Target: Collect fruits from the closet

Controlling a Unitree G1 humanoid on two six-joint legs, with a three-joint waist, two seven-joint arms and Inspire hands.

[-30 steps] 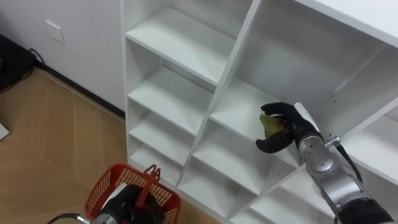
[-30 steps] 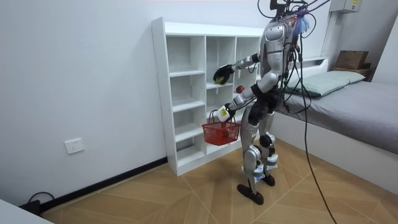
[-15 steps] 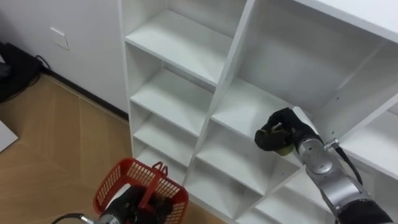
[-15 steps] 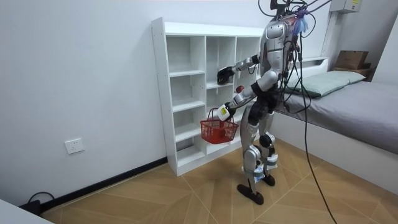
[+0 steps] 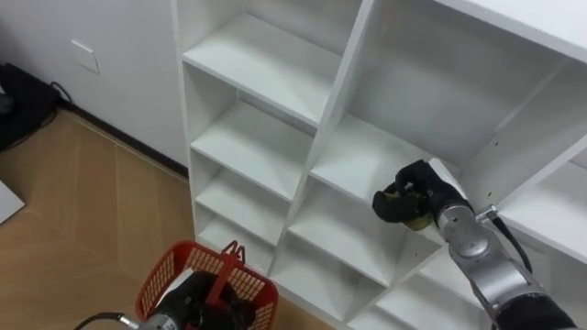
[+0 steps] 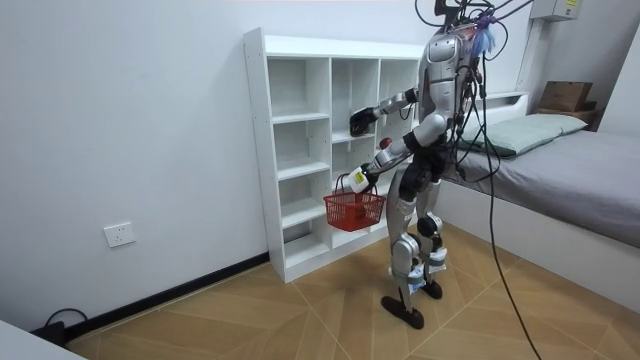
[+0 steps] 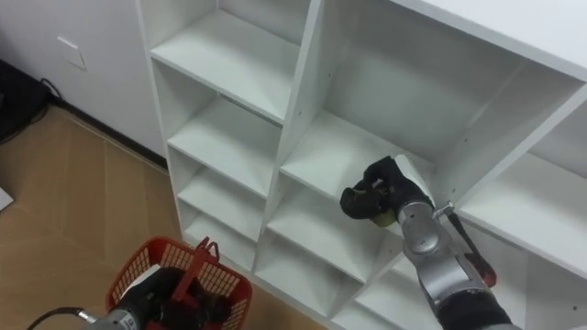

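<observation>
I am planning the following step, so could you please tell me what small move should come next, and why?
Probably bring the right robot hand away from the closet and down toward the red basket. Its fingers are curled round a green fruit at the shelf's front, and the left robot hand holds the basket below.

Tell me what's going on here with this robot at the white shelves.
The robot stands facing the white shelf unit. Its right hand is curled round a yellow-green fruit, just in front of a middle shelf. Its left hand holds the red basket by the handle, lower down on its left. The fruit is not yet in the basket.
</observation>
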